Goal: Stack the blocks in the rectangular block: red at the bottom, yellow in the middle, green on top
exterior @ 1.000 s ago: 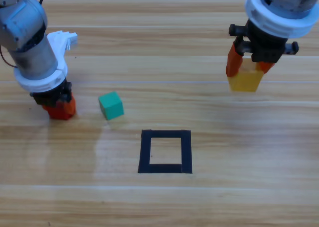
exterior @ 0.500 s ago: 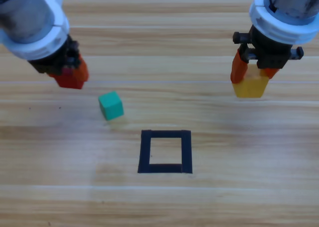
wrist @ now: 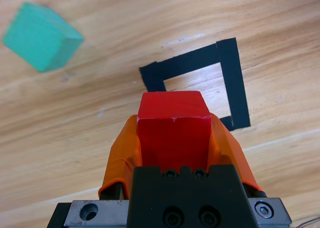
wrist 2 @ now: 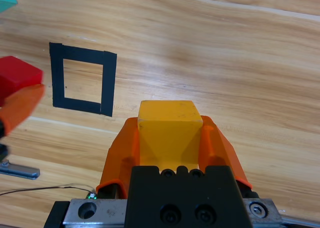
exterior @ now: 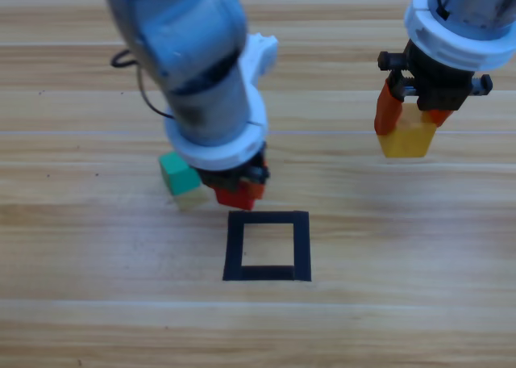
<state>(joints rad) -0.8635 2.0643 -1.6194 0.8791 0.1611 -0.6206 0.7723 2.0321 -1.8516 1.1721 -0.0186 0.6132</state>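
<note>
From above, the left gripper (exterior: pixel 236 192) sits at the centre of the frame, its jaws closed on the red cube (exterior: pixel 235 197), just above the top edge of the black tape square (exterior: pixel 268 245). The square's opening shows only bare wooden table (exterior: pixel 387 303). The green cube (exterior: pixel 176 174) lies on the wood just left of that gripper, partly hidden by the arm. At the upper right, the right gripper (exterior: pixel 409 118) clamps the yellow cube (exterior: pixel 404 138), well apart from the square.

In the left wrist view, the red cube (wrist: pixel 173 130) fills the lower centre between the orange jaws; the tape square (wrist: pixel 232 78) lies beyond it at centre right, the green cube (wrist: pixel 42 36) at upper left.

In the right wrist view, the yellow cube (wrist 2: pixel 170 133) sits pinched at lower centre; the square (wrist 2: pixel 83 79) is at the left, nothing inside it, with the red cube (wrist 2: pixel 17 74) at the left edge.
</note>
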